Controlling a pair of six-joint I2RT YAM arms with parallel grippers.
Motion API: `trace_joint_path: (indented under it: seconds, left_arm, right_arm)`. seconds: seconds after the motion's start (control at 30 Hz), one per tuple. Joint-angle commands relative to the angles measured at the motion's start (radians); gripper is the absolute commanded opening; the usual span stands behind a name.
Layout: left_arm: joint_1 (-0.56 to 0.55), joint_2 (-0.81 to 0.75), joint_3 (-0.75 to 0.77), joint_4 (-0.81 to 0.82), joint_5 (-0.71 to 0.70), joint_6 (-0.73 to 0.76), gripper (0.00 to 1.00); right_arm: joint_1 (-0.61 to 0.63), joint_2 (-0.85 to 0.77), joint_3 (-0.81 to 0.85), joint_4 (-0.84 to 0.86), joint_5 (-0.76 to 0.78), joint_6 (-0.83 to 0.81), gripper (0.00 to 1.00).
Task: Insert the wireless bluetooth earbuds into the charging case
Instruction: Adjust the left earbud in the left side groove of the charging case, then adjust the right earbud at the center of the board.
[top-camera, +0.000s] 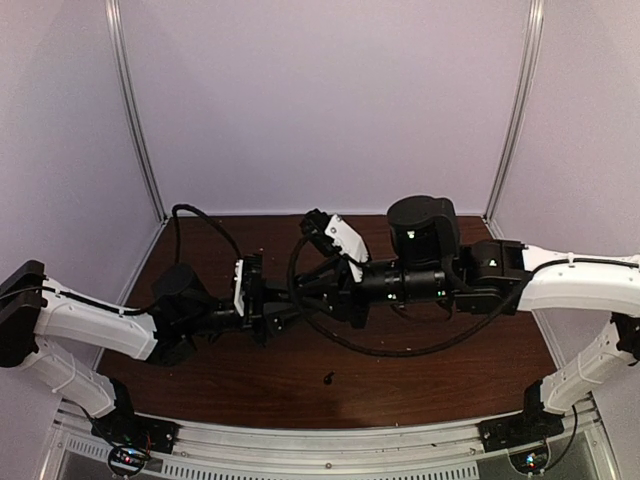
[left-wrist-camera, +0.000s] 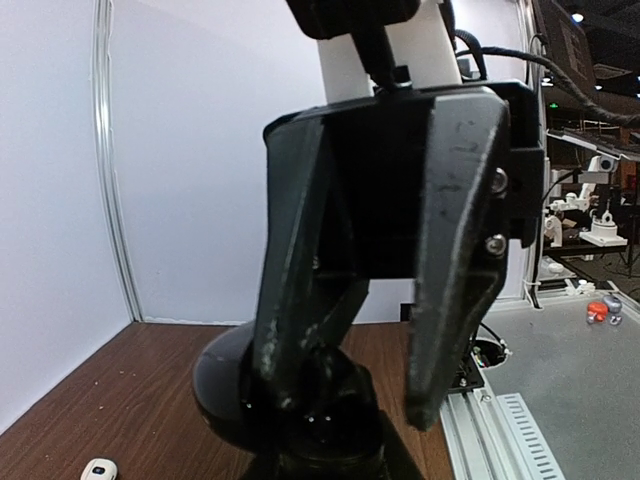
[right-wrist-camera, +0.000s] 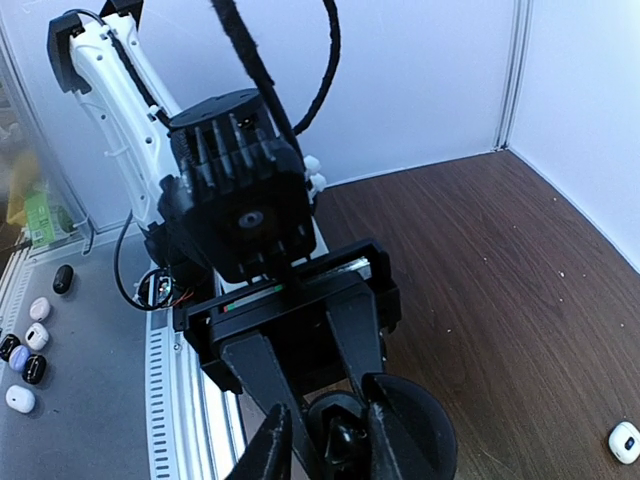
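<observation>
The black round charging case is open between both grippers, its domed lid (left-wrist-camera: 225, 385) (right-wrist-camera: 425, 435) tipped aside from its base (left-wrist-camera: 335, 425) (right-wrist-camera: 336, 416). Something glossy black, like an earbud (right-wrist-camera: 341, 438), sits in the base. My left gripper (top-camera: 283, 318) faces the right wrist camera, its fingers (right-wrist-camera: 251, 371) closed along the base. My right gripper (top-camera: 318, 300) (right-wrist-camera: 325, 408) (left-wrist-camera: 348, 410) is open and straddles the base, one fingertip (left-wrist-camera: 425, 415) clear of it. A black earbud (top-camera: 329, 378) lies on the table in front. A small white bud (right-wrist-camera: 625, 440) (left-wrist-camera: 98, 468) lies beside the grippers.
The brown table (top-camera: 450, 380) is walled on three sides, with a metal rail (top-camera: 330, 440) along its near edge. A black cable loop (top-camera: 400, 350) hangs under the right arm. Several small cases and buds lie on the grey surface (right-wrist-camera: 90, 400) beyond the rail.
</observation>
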Motion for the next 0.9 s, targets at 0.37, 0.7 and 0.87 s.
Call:
trace_joint_path:
  seconds: [0.37,0.7,0.87]
  left_arm:
    - [-0.009,0.025,0.059,0.052,0.055,-0.015,0.08]
    - [0.015,0.027,0.044,0.066,-0.021,-0.082,0.07]
    - [0.047,0.005,0.012,0.081,-0.046,-0.118,0.07]
  right_arm:
    - [-0.004,-0.054,0.067,-0.015,0.031,-0.098,0.49]
    - [-0.007,-0.181,-0.021,0.084,0.098,-0.093,0.57]
    - [-0.033,-0.257,-0.088,0.125,0.212,-0.075,0.76]
